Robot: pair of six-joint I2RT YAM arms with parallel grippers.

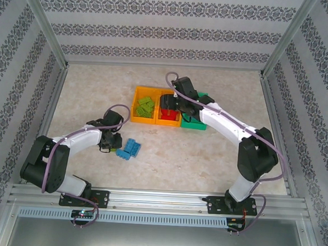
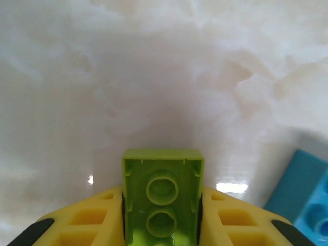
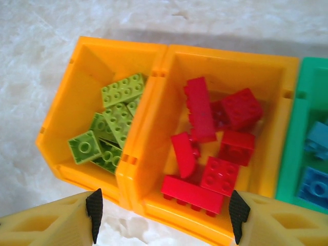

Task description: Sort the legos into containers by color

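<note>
Beside the blue bricks [image 1: 130, 149], left gripper [image 2: 162, 210] pinches a light, stiff green brick [image 2: 163, 177] by its smooth sides; right gripper [image 3: 165, 218] gapes empty.

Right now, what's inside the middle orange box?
The middle orange bin holds only red legos, several of them piled together. The pile covers most of the bin's floor, so anything lying underneath cannot be seen.

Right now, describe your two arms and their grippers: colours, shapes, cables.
The left arm and right arm have smooth white plastic shells between bulky black joints, and a thin mauve cable loops outside each. The left gripper and right gripper each have two chunky yellow plastic fingers with square recesses and black tip pads.
</note>
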